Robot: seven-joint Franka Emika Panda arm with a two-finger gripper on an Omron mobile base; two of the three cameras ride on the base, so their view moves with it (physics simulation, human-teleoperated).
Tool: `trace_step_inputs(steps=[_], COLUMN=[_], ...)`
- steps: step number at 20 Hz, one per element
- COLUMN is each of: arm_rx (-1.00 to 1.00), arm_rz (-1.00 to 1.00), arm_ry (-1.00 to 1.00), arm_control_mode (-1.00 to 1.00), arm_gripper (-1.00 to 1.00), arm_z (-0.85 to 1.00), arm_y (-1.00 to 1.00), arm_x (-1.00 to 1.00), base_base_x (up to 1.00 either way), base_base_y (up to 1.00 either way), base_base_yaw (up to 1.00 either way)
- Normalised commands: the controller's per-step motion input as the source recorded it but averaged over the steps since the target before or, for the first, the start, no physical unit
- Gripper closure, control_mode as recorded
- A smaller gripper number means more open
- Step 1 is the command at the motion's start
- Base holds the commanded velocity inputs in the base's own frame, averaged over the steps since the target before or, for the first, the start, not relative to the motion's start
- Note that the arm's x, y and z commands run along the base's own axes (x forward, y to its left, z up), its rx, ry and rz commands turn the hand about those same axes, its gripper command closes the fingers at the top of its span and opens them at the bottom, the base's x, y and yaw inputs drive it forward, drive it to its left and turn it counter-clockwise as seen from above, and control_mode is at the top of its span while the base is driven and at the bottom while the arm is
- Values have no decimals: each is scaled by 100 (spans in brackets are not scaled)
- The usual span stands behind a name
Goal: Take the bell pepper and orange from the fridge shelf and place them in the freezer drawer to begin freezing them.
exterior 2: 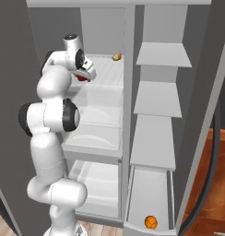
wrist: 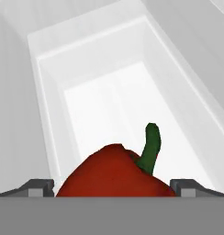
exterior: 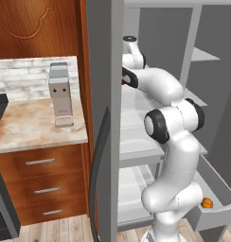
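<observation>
I have the arm (exterior 2: 50, 138) standing tall and folded forward at the elbow, wrist bent, gripper (wrist: 112, 188) pointing down with its jaws spread as wide as they go.

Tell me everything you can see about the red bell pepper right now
The bell pepper is glossy deep red with a lumpy rounded body and a short dark green stem that curves upward. In the hand view it sits right between the two dark tips of the open gripper, very close to the camera, with the pale fridge shelf stretching behind it. Whether the tips touch it cannot be told. From the right base view a small red patch shows beside the gripper on an upper shelf.
</observation>
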Motion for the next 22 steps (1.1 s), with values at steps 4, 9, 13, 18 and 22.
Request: trace_step_inputs(steps=[4,9,13,18,22], arm_rx=[0,0,0,0,2], arm_rz=[0,0,0,0,0], arm_ry=[0,0,-2,0,0], arm_control_mode=[-100,-100,-100,-100,-100], arm_gripper=[-100,100,100,100,100], arm_z=[-31,-42,-5,-9,-7], arm_y=[4,0,0,-18,-49], arm_x=[26,3,0,-49,-100], base_base_x=[0,0,0,0,0], base_base_y=[0,0,0,0,0], base_base_yaw=[0,0,0,0,0])
